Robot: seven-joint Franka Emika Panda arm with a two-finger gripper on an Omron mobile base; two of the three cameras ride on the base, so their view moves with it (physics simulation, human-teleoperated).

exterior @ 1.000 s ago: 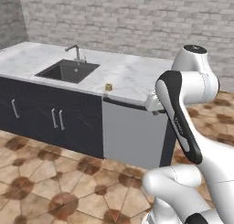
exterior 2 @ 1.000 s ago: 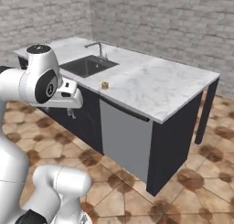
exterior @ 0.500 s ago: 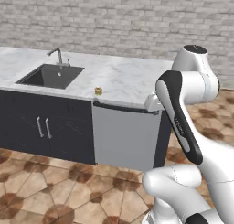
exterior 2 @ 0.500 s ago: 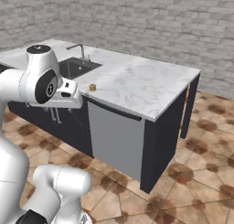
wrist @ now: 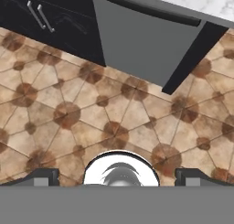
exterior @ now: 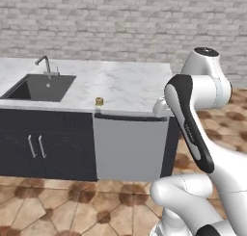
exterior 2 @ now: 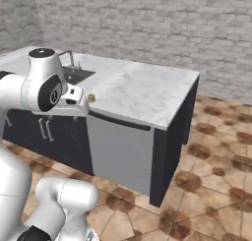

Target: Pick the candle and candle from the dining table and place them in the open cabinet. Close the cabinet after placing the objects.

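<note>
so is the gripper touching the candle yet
Apart: in the hand view the open gripper hangs over floor tiles; the candle sits up on the table.

Grey brick wall [exterior: 120,23] runs behind, continuing on the side wall [exterior 2: 19,16]. Floor [wrist: 114,113] is brown and tan patterned tile, octagon-star motif. Even flat lighting, soft shadows under furniture.

Kitchen, rendered. Marble-topped dining table [exterior: 125,83] acts as island: black inset sink [exterior: 41,87], metal tap [exterior: 45,64], grey dishwasher front [exterior: 129,148], dark cupboard doors [exterior: 34,150]. Grey brick wall [exterior: 120,28] behind, patterned brown tile floor [wrist: 91,122].
</note>
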